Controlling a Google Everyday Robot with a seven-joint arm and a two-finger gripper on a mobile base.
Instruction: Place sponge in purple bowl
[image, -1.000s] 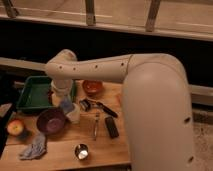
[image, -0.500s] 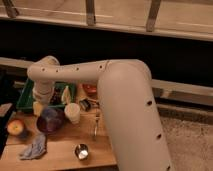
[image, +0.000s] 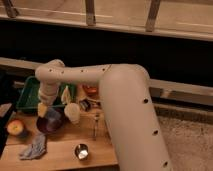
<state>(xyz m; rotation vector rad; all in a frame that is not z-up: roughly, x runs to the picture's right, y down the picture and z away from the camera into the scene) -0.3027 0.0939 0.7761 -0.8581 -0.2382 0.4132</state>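
Dim light covers a wooden table set before a dark wall with a pale railing above it, and everything here can be placed from the purple bowl, which sits toward the table's left half. Directly over the bowl's near-left rim hangs the gripper, at the end of a broad white arm that reaches in from the right; its fingers are opening to release the yellow sponge, which is just above the bowl and does not yet lie inside it. Half a second ago the arm's end was farther left and higher, over the tray's edge; since then it has swung slightly right and come down toward the bowl, while a second ago it was above the back-right part of the bowl. Behind the bowl lies a green tray. Left of the bowl rests an apple, and in front of the bowl, toward the table's near edge, lies a crumpled grey cloth. Just right of the bowl stands a white cup, and farther right lies a dark utensil. In front and to the right of the bowl sits a small metal cup. Behind and right of the bowl, partly hidden by the arm, an orange bowl shows. None of the table things appear to have shifted across the three moments.
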